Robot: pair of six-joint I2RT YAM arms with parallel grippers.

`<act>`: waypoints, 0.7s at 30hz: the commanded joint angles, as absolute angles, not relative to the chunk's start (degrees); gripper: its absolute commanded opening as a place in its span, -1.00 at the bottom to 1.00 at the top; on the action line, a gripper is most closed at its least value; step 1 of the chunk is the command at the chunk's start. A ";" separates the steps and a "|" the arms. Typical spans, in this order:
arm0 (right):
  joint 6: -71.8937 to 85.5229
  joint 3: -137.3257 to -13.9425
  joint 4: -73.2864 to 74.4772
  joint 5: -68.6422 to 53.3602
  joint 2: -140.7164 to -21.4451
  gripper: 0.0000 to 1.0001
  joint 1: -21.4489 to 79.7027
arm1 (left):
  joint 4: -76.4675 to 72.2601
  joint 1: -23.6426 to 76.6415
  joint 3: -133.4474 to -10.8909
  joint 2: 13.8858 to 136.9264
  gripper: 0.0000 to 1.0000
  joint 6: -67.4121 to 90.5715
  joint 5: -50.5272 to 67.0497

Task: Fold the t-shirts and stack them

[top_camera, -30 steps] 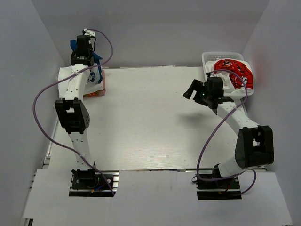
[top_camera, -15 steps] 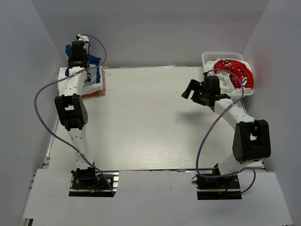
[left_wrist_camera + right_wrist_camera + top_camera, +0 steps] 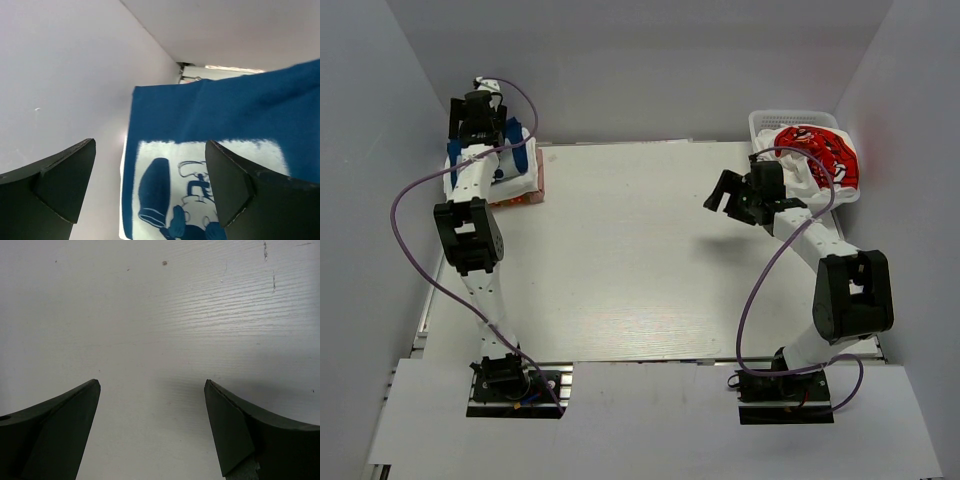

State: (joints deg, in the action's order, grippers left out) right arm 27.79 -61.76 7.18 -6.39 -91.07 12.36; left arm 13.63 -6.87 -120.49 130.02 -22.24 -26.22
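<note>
A navy blue t-shirt (image 3: 517, 148) with a white print (image 3: 200, 175) lies on top of a pile of folded white t-shirts (image 3: 518, 184) at the table's far left corner. My left gripper (image 3: 477, 117) hovers just above and behind that pile, open, with nothing between its fingers (image 3: 60, 175); in the left wrist view the left gripper (image 3: 150, 145) looks almost sideways at the blue cloth. A red t-shirt (image 3: 823, 152) with white lettering sits in the white basket (image 3: 772, 121) at the far right. My right gripper (image 3: 728, 194) hangs open over bare table (image 3: 150, 315), left of the basket.
The white table (image 3: 640, 260) spreads between the two arms. Grey walls close in at the back and on both sides, the left wall close beside the pile. A thin reddish edge (image 3: 537, 196) shows under the pile. Purple cables loop from both arms.
My left gripper has opened and let go of the navy blue t-shirt, which now rests on the pile; the gripper has drawn back to the left. The right arm has barely shifted.
</note>
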 commanded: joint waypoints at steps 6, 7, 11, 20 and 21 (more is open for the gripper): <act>25.58 -59.51 5.19 -6.59 -84.74 0.81 12.92 | 20.91 -5.19 -122.25 123.93 1.00 -13.99 -15.67; 25.49 -58.37 5.01 -6.33 -84.29 0.81 12.83 | 21.96 -5.19 -122.78 123.93 1.00 -12.76 -14.77; 24.00 -57.04 5.97 -7.12 -80.95 0.81 12.48 | 25.31 -5.19 -125.15 126.47 1.00 -8.71 -6.69; 21.36 -55.20 8.53 -2.47 -76.82 0.81 12.48 | 24.26 -4.57 -128.33 133.24 1.00 -5.36 -2.40; 21.44 -55.28 8.53 -2.20 -76.82 0.81 12.39 | 23.74 -4.57 -127.71 133.24 1.00 -5.36 -0.98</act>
